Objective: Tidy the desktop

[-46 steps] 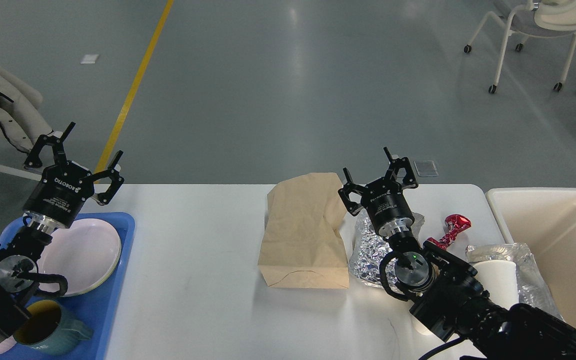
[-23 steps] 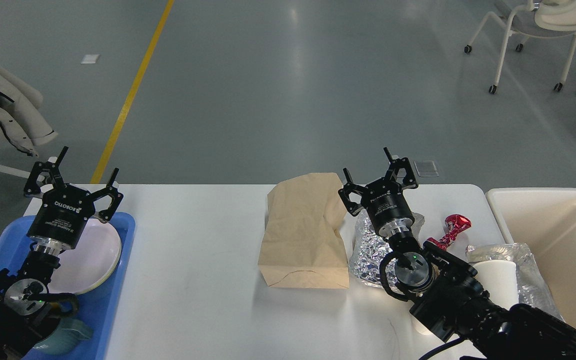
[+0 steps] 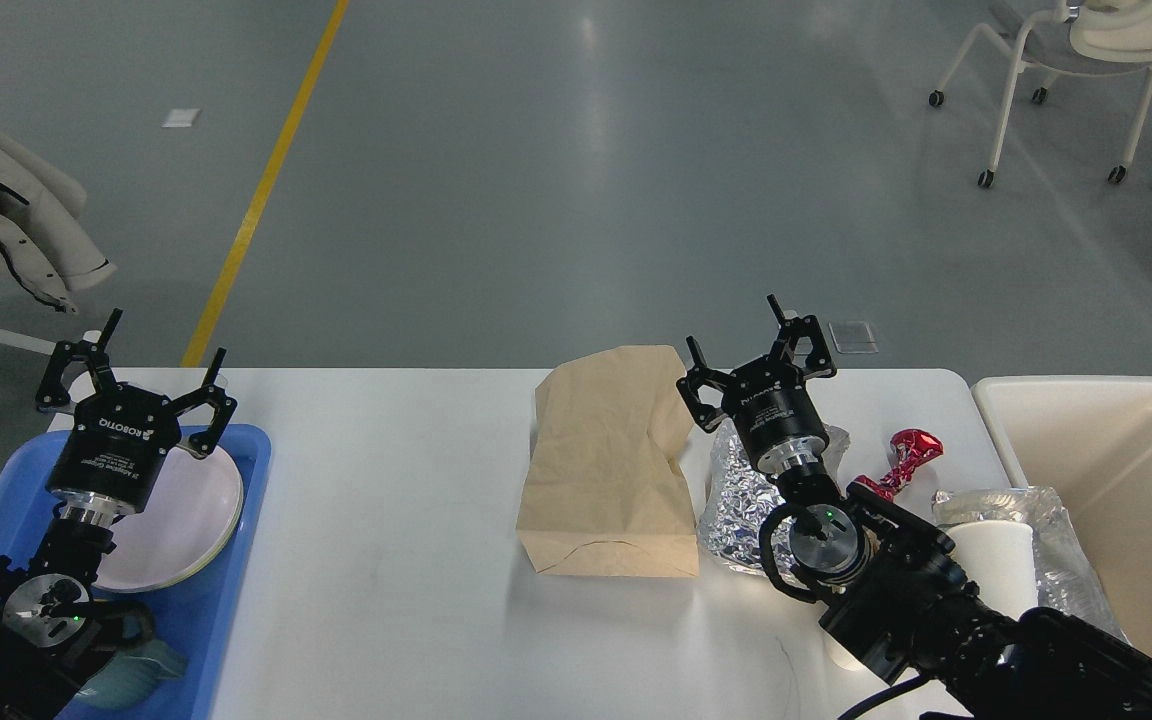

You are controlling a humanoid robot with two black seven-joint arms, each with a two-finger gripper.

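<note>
The white desktop [image 3: 386, 520] spans the view. A brown paper bag [image 3: 608, 465] stands upright at its middle. Crumpled silver foil [image 3: 731, 495] lies right of the bag, partly under my right arm. A red foil wrapper [image 3: 901, 460] and a white paper cup [image 3: 996, 565] in clear plastic lie further right. My right gripper [image 3: 751, 345] is open and empty above the silver foil. My left gripper [image 3: 131, 365] is open and empty above the blue tray [image 3: 226, 600] at the left edge.
The blue tray holds a white plate [image 3: 191, 510] and a teal mug [image 3: 141, 670], mostly hidden by my left arm. A cream bin [image 3: 1126, 480] stands off the desktop's right end. A wheeled chair [image 3: 1066, 60] stands far back right on the grey floor.
My left gripper has moved down and to the left over the tray, still open. The right arm and the things on the desktop have not moved.
</note>
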